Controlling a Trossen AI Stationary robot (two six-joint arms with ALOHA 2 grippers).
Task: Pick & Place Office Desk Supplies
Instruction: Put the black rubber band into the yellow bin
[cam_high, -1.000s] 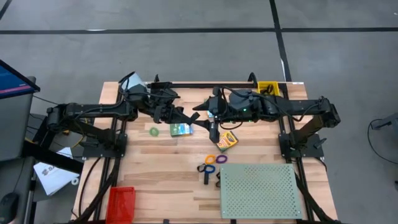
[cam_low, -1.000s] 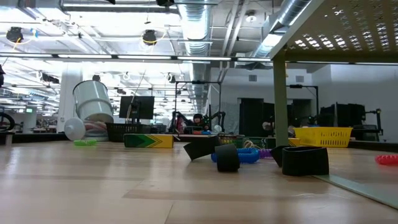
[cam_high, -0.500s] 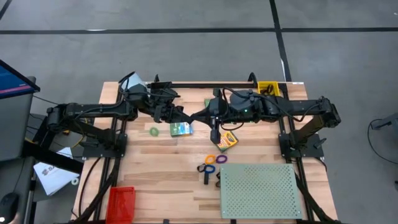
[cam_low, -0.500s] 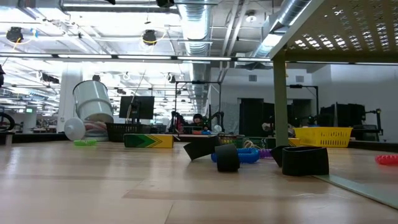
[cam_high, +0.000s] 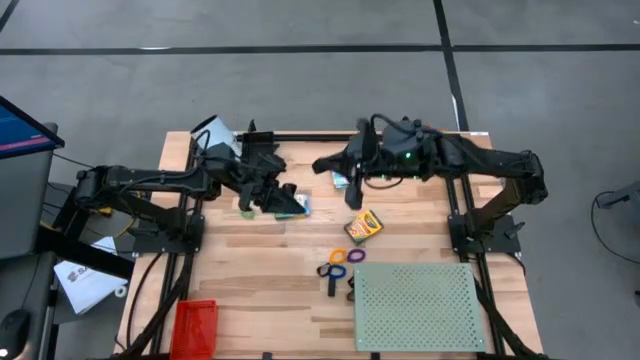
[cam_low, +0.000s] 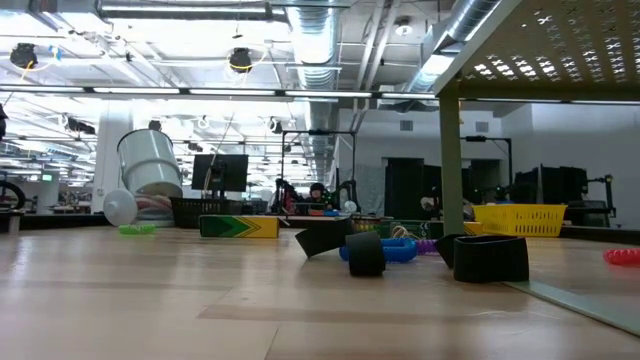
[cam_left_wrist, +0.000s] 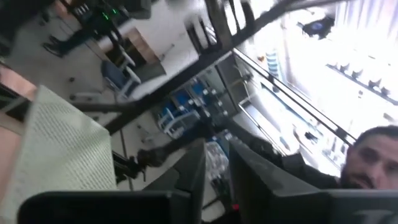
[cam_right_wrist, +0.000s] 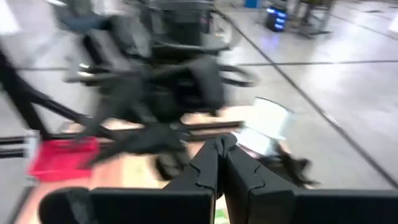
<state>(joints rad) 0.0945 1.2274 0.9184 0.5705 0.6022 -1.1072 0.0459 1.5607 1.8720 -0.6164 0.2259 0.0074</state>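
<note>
A green box (cam_high: 296, 208) lies flat near the table's middle, and my left gripper (cam_high: 288, 196) hovers over its left end. Its fingers (cam_left_wrist: 194, 169) stand a narrow gap apart with nothing seen between them. My right gripper (cam_high: 322, 165) is shut on a thin black thing, higher up near the far edge, beside a second green box (cam_high: 340, 180). The yellow-orange crayon box (cam_high: 365, 226) lies right of the middle. Orange (cam_high: 338, 256), purple (cam_high: 357, 255) and blue (cam_high: 334, 271) rings and black clips (cam_high: 328, 285) lie before the board. A green ring (cam_high: 244, 209) is half hidden under my left arm.
The pale green perforated board (cam_high: 418, 305) fills the near right. A red bin (cam_high: 193, 325) sits at the near left corner, a yellow bin (cam_high: 432, 141) at the far right, and a white cylinder (cam_high: 213, 130) at the far left. A person shows in the left wrist view (cam_left_wrist: 370, 162).
The two grippers met tip to tip over the table's middle and have parted. My right gripper has drawn back toward the far edge and a little right. My left gripper has moved a little toward the near side and turned, now over the green box's left end.
</note>
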